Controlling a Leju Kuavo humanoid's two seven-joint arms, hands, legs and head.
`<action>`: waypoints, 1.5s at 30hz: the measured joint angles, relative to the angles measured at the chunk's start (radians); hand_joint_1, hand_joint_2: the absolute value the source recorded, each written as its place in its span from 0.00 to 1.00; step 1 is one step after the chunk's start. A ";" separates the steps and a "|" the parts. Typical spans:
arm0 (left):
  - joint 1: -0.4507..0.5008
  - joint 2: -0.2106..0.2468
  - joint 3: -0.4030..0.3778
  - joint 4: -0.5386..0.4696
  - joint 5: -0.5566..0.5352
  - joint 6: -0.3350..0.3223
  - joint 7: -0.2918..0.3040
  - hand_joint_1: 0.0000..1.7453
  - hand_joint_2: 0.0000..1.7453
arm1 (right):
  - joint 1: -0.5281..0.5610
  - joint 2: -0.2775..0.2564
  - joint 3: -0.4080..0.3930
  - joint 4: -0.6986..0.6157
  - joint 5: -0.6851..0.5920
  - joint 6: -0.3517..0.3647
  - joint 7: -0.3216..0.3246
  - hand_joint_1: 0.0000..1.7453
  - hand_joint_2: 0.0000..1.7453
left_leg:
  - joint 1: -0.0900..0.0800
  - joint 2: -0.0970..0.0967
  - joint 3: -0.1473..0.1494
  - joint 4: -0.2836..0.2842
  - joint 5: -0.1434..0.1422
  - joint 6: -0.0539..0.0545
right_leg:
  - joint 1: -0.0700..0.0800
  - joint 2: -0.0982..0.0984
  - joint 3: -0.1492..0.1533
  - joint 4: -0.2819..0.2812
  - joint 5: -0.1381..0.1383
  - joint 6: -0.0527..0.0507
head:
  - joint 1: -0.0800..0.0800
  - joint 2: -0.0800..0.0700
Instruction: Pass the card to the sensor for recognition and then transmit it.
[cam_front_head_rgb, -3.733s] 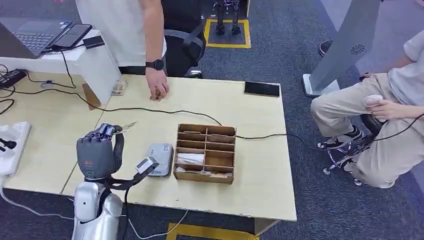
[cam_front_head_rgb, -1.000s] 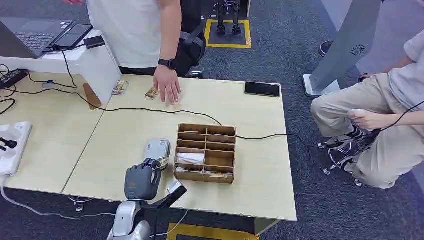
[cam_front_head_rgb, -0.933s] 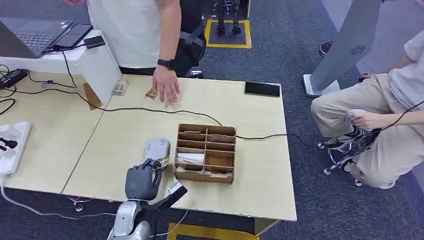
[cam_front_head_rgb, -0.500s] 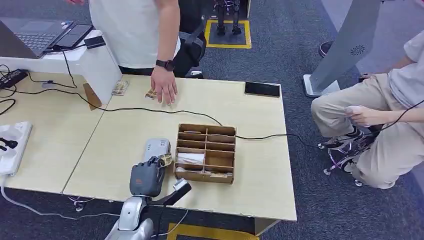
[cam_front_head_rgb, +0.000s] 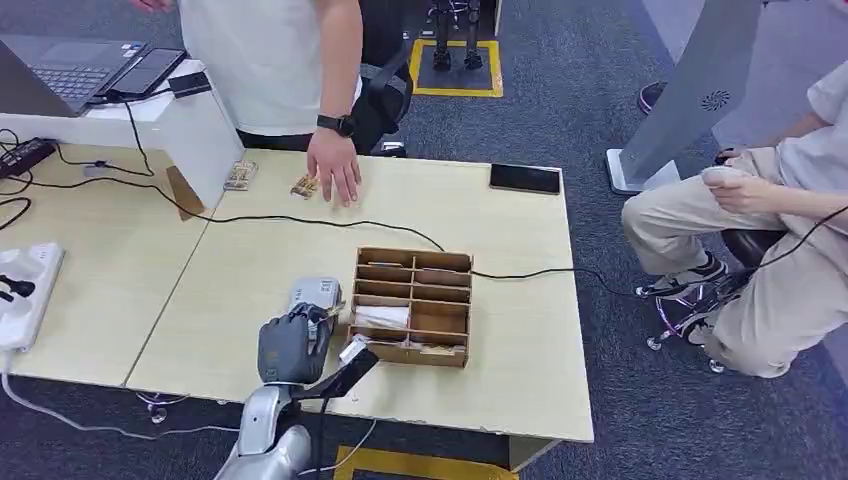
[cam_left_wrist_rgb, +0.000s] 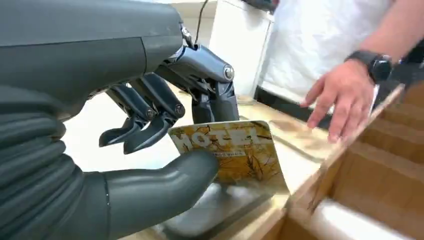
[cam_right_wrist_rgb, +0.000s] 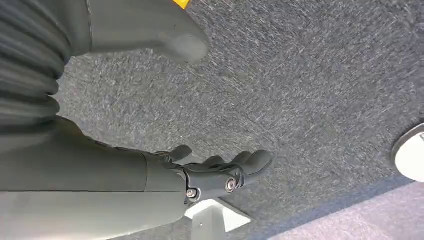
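Observation:
My left hand hovers at the near edge of the table, just over the grey card sensor. It pinches a yellow patterned hotel card between thumb and fingers; the same card pokes out toward the wooden sorting box. In the left wrist view the card is held upright just above the sensor's silver top. My right hand hangs over grey carpet, fingers spread, holding nothing.
A person stands at the far side, a hand resting on the table beside two more cards. A black cable crosses the table. A phone lies at the far right. A seated person is to the right.
My left hand carried the card from the left part of the table rightward to the sensor, then edged slightly forward. The person's hand shifted slightly near the far cards.

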 joint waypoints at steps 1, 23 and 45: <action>0.000 -0.004 0.005 -0.007 0.007 0.000 -0.009 1.00 1.00 | 0.000 0.000 0.000 0.000 0.002 0.000 -0.002 0.00 1.00 | 0.000 0.000 0.000 0.000 0.000 0.000 | 0.000 0.000 0.000 0.000 0.000 0.000 | 0.000 0.000; -0.086 -0.035 -0.005 -0.267 0.250 -0.002 -0.024 1.00 1.00 | -0.004 0.000 -0.038 0.003 0.087 0.000 -0.030 0.00 1.00 | 0.000 0.000 -0.001 0.000 0.000 0.000 | 0.000 0.000 -0.001 0.000 0.000 0.000 | 0.000 0.000; -0.306 -0.013 -0.020 -0.217 0.364 -0.007 -0.038 0.00 1.00 | -0.026 -0.009 -0.045 0.052 0.159 0.000 -0.040 0.00 1.00 | 0.000 0.000 -0.001 0.000 0.000 0.000 | 0.000 0.001 -0.001 0.000 0.000 0.000 | 0.000 0.000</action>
